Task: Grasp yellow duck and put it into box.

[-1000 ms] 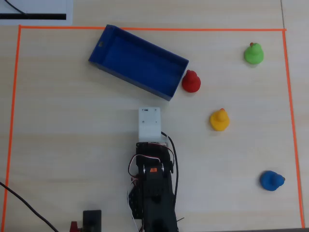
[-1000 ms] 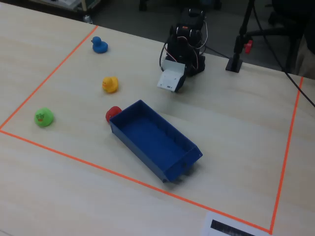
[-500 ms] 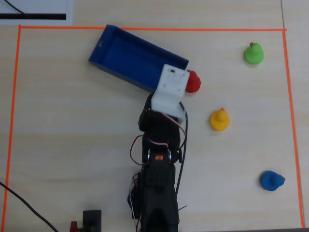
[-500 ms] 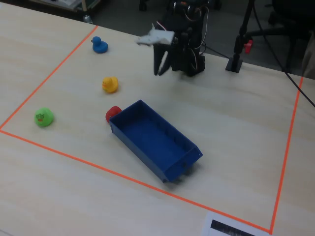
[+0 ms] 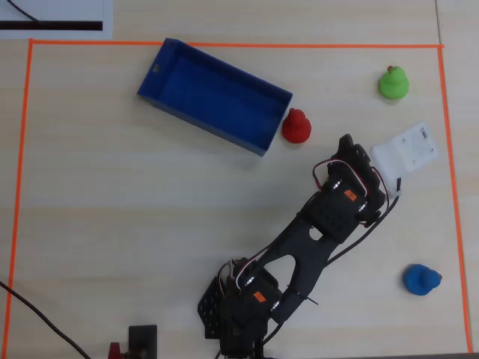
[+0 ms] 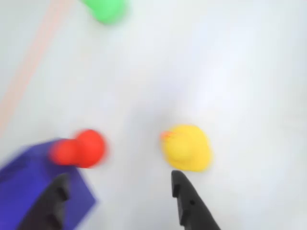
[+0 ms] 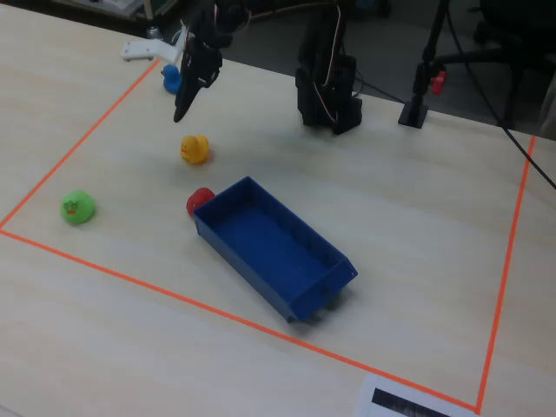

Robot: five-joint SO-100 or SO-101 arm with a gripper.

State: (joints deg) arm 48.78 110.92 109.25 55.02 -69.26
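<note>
The yellow duck (image 6: 187, 147) stands on the table with its orange beak to the left in the wrist view. It lies just ahead of my right finger (image 6: 189, 203). My gripper (image 6: 119, 178) is open and empty, hovering above the table. In the fixed view the gripper (image 7: 184, 109) hangs above and behind the duck (image 7: 195, 149). In the overhead view the arm hides the duck, and the gripper (image 5: 345, 144) points away from the base. The blue box (image 5: 217, 91) lies to the left, empty, and also shows in the fixed view (image 7: 269, 239) and the wrist view (image 6: 29, 177).
A red duck (image 5: 296, 126) sits against the box's end (image 7: 200, 201) (image 6: 79, 148). A green duck (image 5: 393, 82) (image 7: 77, 208) (image 6: 105, 9) and a blue duck (image 5: 421, 279) (image 7: 172, 78) stand farther off. Orange tape (image 5: 224, 45) frames the work area.
</note>
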